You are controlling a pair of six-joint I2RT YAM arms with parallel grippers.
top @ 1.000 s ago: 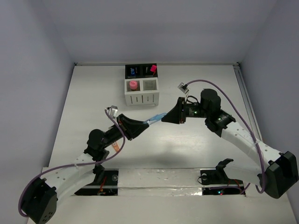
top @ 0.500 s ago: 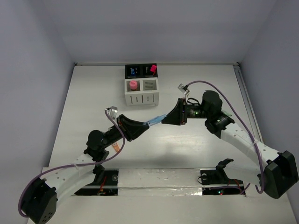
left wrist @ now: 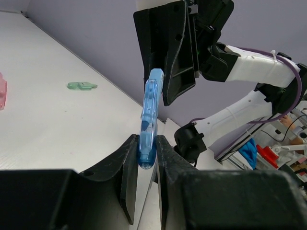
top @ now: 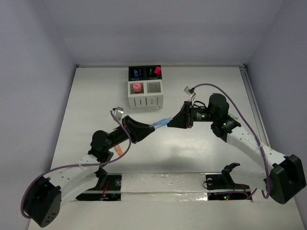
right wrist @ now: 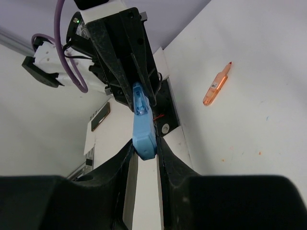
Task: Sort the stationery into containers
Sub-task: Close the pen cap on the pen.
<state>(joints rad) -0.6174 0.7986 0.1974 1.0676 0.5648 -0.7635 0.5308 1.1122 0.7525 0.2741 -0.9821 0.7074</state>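
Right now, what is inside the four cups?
Seen: pink cap in front left white cup, blue item in back left black cup, magenta cap in back right black cup, nothing in front right white cup. Walls hide everything lower.

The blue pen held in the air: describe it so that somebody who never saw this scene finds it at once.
On the white table, look in front of the block of containers, where the arms meet. The blue pen spans the gap between the left gripper and the right gripper, each clamped on one end. It alone is in mid-air; the orange pen lies flat.
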